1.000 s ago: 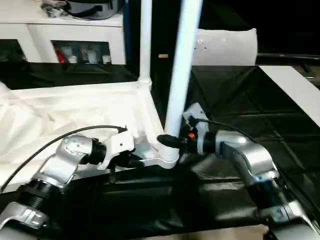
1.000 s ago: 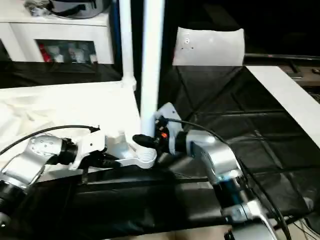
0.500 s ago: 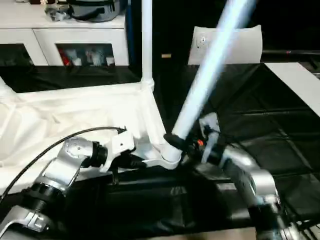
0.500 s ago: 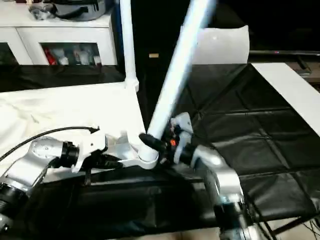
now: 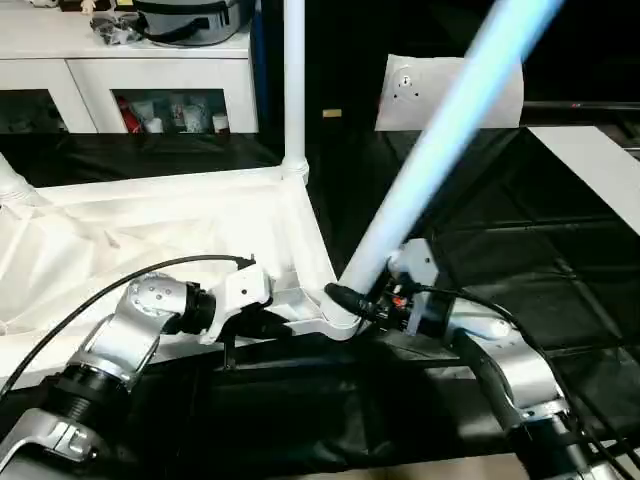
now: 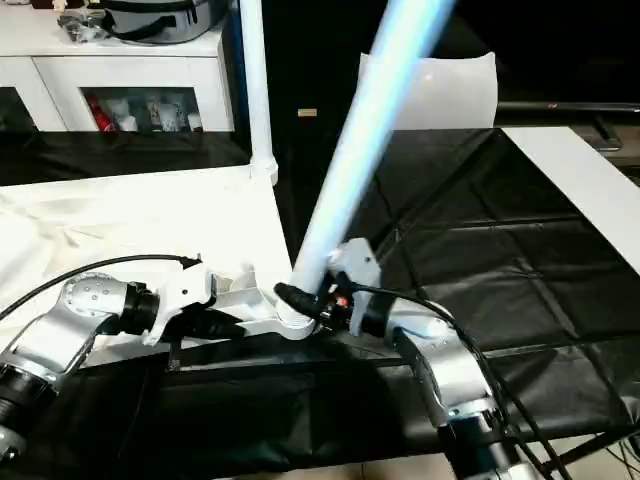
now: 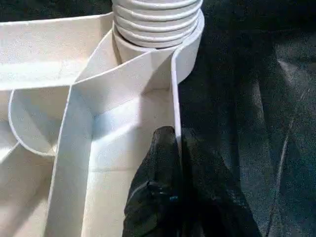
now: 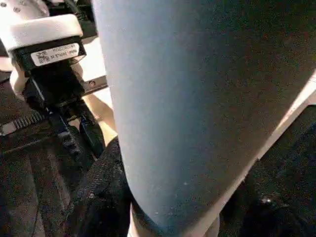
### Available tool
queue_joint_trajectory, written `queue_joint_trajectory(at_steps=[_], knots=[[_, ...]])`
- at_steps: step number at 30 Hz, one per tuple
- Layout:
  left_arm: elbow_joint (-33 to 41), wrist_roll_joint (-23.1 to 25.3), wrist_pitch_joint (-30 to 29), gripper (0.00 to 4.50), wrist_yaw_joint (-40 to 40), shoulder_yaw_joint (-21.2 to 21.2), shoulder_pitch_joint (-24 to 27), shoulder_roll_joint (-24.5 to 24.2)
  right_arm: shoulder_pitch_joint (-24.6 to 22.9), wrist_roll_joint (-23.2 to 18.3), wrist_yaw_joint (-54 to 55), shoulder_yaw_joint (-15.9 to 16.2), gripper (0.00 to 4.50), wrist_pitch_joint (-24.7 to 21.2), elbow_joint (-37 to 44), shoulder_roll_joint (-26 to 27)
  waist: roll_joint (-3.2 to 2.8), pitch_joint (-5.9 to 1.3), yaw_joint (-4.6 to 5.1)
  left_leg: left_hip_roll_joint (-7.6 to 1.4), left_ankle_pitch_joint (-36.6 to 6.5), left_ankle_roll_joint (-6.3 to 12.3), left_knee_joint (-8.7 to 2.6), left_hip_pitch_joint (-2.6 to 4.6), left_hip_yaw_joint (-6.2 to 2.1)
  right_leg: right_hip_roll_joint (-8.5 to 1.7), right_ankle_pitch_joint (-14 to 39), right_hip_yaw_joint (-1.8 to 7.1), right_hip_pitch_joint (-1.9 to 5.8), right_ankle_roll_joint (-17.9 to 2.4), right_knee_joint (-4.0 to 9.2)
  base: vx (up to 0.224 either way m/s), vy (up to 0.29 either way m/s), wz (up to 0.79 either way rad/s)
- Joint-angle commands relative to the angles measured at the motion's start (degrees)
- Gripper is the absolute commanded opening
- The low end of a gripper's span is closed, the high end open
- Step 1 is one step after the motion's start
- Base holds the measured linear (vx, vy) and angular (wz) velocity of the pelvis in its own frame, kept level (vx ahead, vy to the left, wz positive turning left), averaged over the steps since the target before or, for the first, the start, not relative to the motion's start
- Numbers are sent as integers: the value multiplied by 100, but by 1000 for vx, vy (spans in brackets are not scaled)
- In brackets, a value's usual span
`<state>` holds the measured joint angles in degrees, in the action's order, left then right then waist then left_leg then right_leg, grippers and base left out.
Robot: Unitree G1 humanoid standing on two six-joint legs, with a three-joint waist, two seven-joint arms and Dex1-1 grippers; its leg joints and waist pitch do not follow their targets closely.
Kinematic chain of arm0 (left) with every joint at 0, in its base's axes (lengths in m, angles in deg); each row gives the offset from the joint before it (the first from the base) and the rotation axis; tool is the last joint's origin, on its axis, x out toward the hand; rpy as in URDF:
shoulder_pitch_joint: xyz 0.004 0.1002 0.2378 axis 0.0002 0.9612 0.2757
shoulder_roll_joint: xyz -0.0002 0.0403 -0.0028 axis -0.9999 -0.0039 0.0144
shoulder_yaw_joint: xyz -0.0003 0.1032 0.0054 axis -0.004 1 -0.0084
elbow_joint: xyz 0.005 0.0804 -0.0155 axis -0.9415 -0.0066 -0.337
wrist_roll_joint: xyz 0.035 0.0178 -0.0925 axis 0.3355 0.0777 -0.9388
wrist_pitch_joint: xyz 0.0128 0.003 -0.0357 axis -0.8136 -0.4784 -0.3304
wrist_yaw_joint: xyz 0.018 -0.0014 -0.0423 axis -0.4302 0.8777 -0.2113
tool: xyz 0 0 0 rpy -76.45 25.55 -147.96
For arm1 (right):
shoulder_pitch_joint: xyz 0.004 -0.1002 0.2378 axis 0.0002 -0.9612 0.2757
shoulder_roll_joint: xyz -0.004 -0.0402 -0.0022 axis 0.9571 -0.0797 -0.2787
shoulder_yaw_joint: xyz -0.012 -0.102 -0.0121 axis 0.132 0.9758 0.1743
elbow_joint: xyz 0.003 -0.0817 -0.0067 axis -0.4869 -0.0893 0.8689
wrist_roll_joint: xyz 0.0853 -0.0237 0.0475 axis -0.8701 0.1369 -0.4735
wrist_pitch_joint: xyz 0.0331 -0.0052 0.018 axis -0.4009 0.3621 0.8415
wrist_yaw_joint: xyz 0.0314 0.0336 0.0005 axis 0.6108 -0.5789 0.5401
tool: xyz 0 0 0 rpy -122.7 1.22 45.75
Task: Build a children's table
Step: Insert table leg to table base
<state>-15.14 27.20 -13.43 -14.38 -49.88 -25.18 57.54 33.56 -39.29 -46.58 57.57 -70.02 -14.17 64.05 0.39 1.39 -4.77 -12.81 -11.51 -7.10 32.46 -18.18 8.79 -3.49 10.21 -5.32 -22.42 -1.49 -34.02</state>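
The left fingers [image 7: 165, 163] are pinched shut on the thin side wall of the upturned table top [image 5: 180, 225], just short of its near corner socket [image 5: 335, 318]. The right fingers [image 5: 350, 298] are half spread and closed around the base of a white leg [image 5: 440, 140], right at that socket.

A second ago this leg stood almost straight up in the socket; now it leans hard toward 1 o'clock, its upper end swung over the black bench [image 5: 560, 260] while its foot stays at the corner. The right forearm has dropped lower and come nearer the socket. The left arm has hardly stirred.

Another leg [image 5: 293, 80] stands upright in the far corner, at 12 o'clock from the held one. The top lies underside up at 9 to 10 o'clock of the right gripper.

As I read it, the tilt means the leg is not seated squarely; it probably needs bringing back upright before it can be pressed or twisted home.
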Motion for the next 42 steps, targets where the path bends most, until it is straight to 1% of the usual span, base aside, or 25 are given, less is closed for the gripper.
queue_joint_trajectory(at_steps=[1,2,3,4,5,6,8,10,14,16,18,19,21,22,24,29,34,35,36,37,38,39,40,41,42], knots=[[-68,344,183,0,206,235,-101,-211,-72,433,-174,377,189,-228,-627,-183,26,-175,56,2,-1594,154,-396,-68,58,-376,2747,282,217,-359,567,0,0,0],[-78,368,219,0,230,262,-113,-225,-20,451,-246,429,189,-226,-682,-184,26,-175,56,2,-1594,154,-396,-68,58,-376,2747,282,217,-359,567,0,0,0],[-126,426,323,0,298,328,-164,-260,57,472,-396,532,189,-220,-764,-195,25,-172,67,8,-1642,157,-389,-57,56,-388,2927,280,202,-304,595,0,0,0],[-140,443,356,0,320,347,-183,-273,69,473,-441,564,189,-214,-780,-203,2,-175,66,5,-1644,142,-394,-50,48,-390,2929,283,198,-293,593,0,0,0],[-140,443,356,0,320,347,-183,-273,69,473,-441,564,189,-214,-780,-203,1,-173,68,-1,-1660,136,-397,-48,47,-391,2913,284,192,-297,594,0,0,0],[-231,462,463,0,402,386,-269,-282,59,448,-608,652,189,-267,-775,-222,63,-171,70,-7,-1704,136,-404,-44,44,-384,2931,276,189,-282,595,0,0,0],[-277,500,543,0,454,424,-332,-305,19,455,-687,711,189,-279,-762,-227,70,-179,70,-11,-1746,135,-408,-40,42,-387,2961,278,190,-256,600,0,0,0],[-377,519,595,0,474,442,-416,-281,-25,468,-743,786,189,-258,-755,-230,90,-197,62,-36,-1732,99,-424,-34,36,-387,2679,289,191,-336,562,0,0,0],[-516,502,632,0,483,456,-544,-212,-134,430,-812,910,189,-268,-652,-235,62,-206,64,-54,-1765,47,-442,-30,30,-392,2451,295,199,-449,533,0,0,0],[-698,487,663,0,486,463,-680,-155,-254,393,-879,993,189,-331,-514,-217,92,-215,54,-48,-1788,50,-442,-10,43,-390,2309,301,210,-496,533,0,0,0],[-706,487,666,0,487,464,-684,-154,-257,392,-882,995,189,-332,-510,-217,98,-223,44,-52,-1694,49,-447,-26,42,-397,2204,305,227,-538,512,0,0,0],[-776,490,671,0,462,450,-724,-139,-289,389,-882,1010,189,-337,-475,-214,69,-224,33,-51,-1657,40,-449,-28,42,-397,2135,307,233,-568,505,0,0,0],[-863,503,695,0,449,438,-765,-138,-316,386,-884,1023,189,-346,-447,-207,76,-223,28,-45,-1614,42,-449,-39,46,-394,2082,307,244,-581,503,0,0,0],[-863,503,695,0,449,438,-765,-138,-316,386,-884,1023,189,-346,-447,-207,86,-221,32,-42,-1617,43,-447,-37,51,-391,2100,306,242,-573,507,0,0,0],[-1071,561,777,0,430,412,-846,-164,-324,399,-869,1030,189,-348,-460,-158,53,-210,22,-36,-1705,35,-453,-30,44,-395,2273,298,237,-538,530,0,0,0],[-1168,558,775,0,417,378,-868,-171,-255,410,-827,995,189,-376,-522,-92,81,-202,25,-40,-1827,27,-458,-18,31,-409,2614,291,224,-421,568,0,0,0],[-930,430,540,0,351,273,-706,-165,-172,418,-623,898,189,-410,-617,30,69,-198,43,-59,-1849,2,-474,-22,23,-411,2492,295,218,-500,550,0,0,0],[-640,316,253,0,204,156,-515,-155,-94,460,-321,772,189,-382,-750,163,44,-202,49,-74,-1873,-44,-481,-17,13,-429,2461,305,220,-536,522,0,0,0],[-90,129,-265,0,-135,-76,-155,-118,66,532,274,511,189,-346,-1010,411,63,-194,91,-86,-1914,-91,-492,-47,4,-446,2467,301,227,-595,498,0,0,0],[193,55,-541,0,-335,-195,23,-72,133,550,543,384,189,-348,-1107,523,56,-167,130,-54,-2064,-86,-485,-25,4,-424,2765,276,188,-553,560,0,0,0],[282,33,-626,0,-398,-232,78,-56,154,554,625,345,189,-349,-1136,557,60,-176,169,-64,-2118,-119,-483,-30,-9,-441,2833,276,196,-554,535,0,0,0],[282,33,-626,0,-398,-232,78,-56,154,554,625,345,189,-349,-1136,557,50,-152,199,-23,-2183,-52,-471,-17,-10,-399,3135,248,174,-414,612,0,0,0],[480,-12,-821,0,-546,-315,200,-14,197,561,802,258,189,-356,-1193,631,48,-147,207,-12,-2214,-21,-462,0,-7,-394,3235,249,156,-355,637,0,0,0],[846,24,-1171,0,-915,-438,443,138,244,585,1054,158,189,-339,-1261,742,79,-149,261,-50,-2191,-49,-485,-40,-22,-427,3213,261,188,-384,608,0,0,0],[1216,110,-1513,0,-1268,-519,679,301,284,623,1310,78,189,-313,-1331,849,55,-148,313,-56,-2200,-70,-494,-67,-40,-424,3187,250,202,-389,602,0,0,0]])
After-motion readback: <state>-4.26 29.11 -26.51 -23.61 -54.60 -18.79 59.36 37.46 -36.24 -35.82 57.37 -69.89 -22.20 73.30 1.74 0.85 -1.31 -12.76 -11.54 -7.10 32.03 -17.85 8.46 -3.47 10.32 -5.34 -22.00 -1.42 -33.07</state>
